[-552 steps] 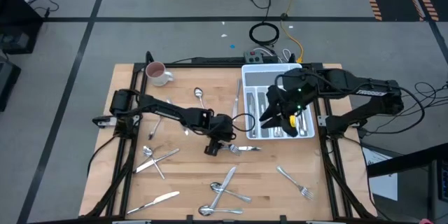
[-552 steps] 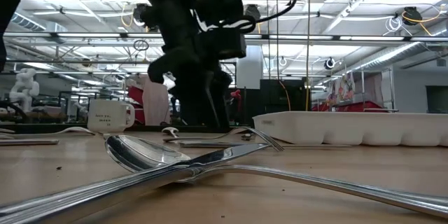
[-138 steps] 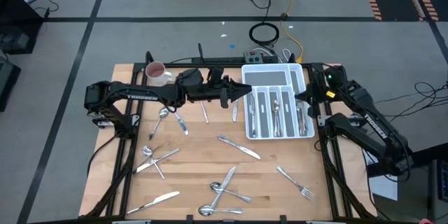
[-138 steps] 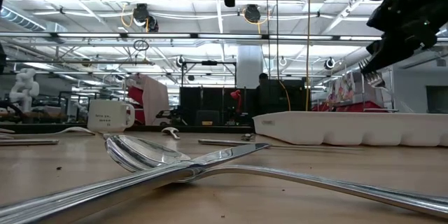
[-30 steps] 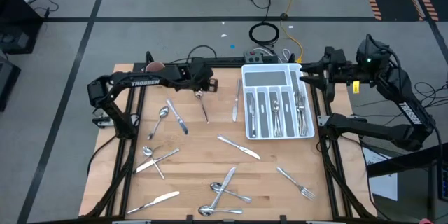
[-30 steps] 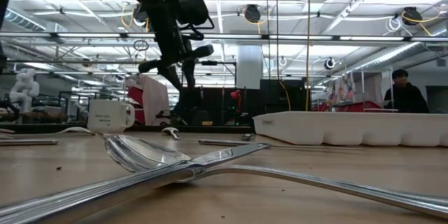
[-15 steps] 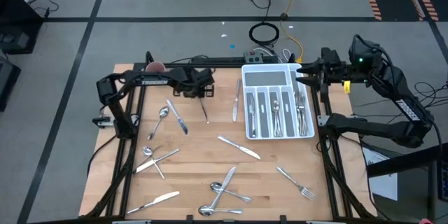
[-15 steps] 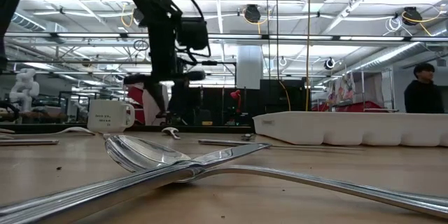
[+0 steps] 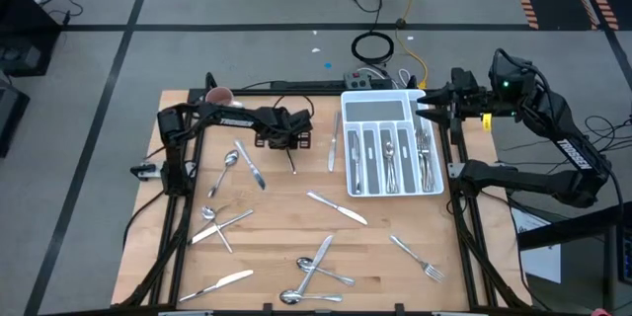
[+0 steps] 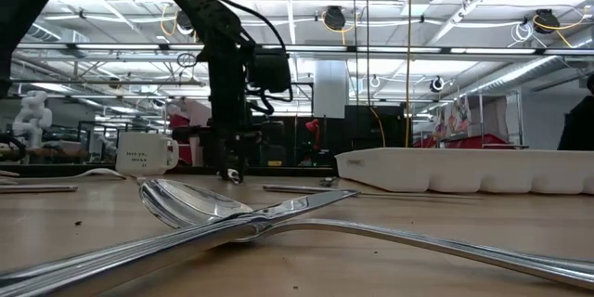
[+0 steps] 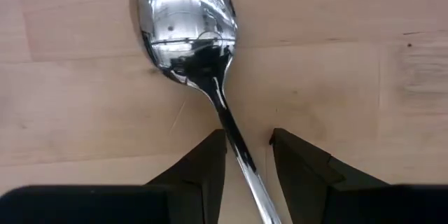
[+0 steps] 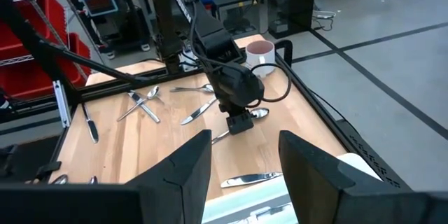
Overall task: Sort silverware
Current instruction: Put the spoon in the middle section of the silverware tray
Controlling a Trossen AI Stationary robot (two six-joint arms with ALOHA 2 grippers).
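The left gripper (image 11: 248, 155) was down low over the wooden tabletop (image 9: 395, 276), right above a shiny spoon (image 11: 192, 49). Its two dark fingers (image 11: 203, 164) stood a little apart, one on each side of the spoon's thin handle. I could not tell if they touched it. The spoon's round bowl lay just past the fingertips.

The right gripper (image 12: 241, 155) waited up high beside the white tray (image 9: 434, 190), its fingers apart and holding nothing. More forks, knives and spoons (image 9: 316, 267) lay scattered about the table.
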